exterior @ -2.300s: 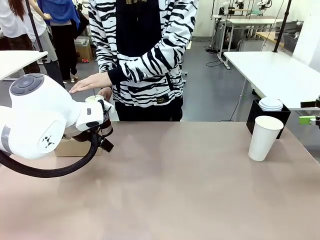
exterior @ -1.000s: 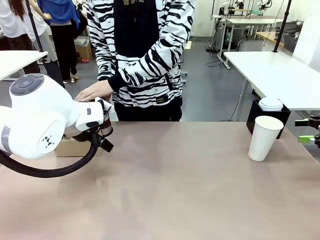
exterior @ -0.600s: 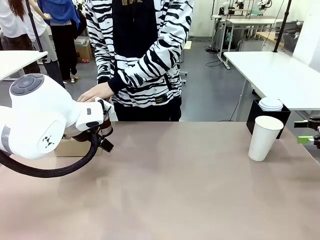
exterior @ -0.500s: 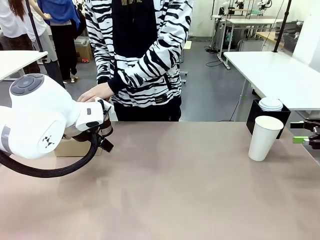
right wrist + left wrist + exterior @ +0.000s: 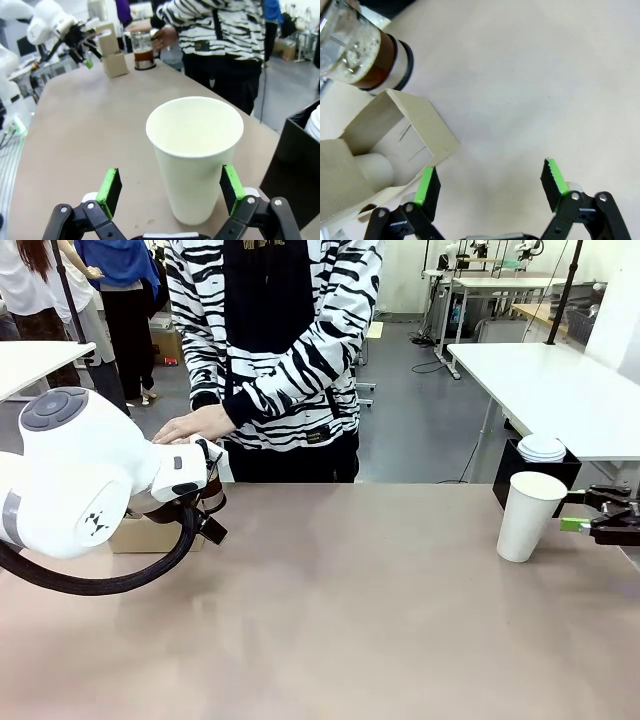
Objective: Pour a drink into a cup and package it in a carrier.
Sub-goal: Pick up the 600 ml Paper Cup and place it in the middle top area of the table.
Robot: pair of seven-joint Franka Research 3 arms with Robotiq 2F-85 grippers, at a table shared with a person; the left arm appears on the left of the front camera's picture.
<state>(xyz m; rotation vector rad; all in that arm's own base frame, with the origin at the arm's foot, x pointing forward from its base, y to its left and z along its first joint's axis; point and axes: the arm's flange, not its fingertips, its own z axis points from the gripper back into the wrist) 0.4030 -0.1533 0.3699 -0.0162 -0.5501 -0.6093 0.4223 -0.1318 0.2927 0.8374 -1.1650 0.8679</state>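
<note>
Cup (image 5: 530, 516): stands upright and open-topped at the right side of the table (image 5: 350, 630). The right wrist view shows no liquid in it.

Right gripper (image 5: 170, 185): set low and level with the cup's lower half. Its fingers are spread wide, still short of the cup, and are not touching it. Nothing is held. In my judgement, this side approach is chosen so a grip can steady or carry the cup while its mouth stays free for pouring.

Jug (image 5: 362, 55): upright on its dark base at the table's far left, well apart from the cup. The drink (image 5: 379, 67) fills its lower part, with froth above. A person's hand (image 5: 195, 425) is at the top of the jug, apparently keeping charge of it.

Carrier (image 5: 395, 135): just beside the jug, its open top towards the left wrist camera. A pale rounded shape sits inside it, but I cannot tell what it is.

Left gripper (image 5: 490, 177): fingers apart and empty, above bare table at the carrier's corner. Contact with the cardboard cannot be confirmed. It is probably stationed there for the packaging step.

Assessment: pouring has not begun. An empty paper cup is light, so a hard or off-centre squeeze could crush or tip it.
</note>
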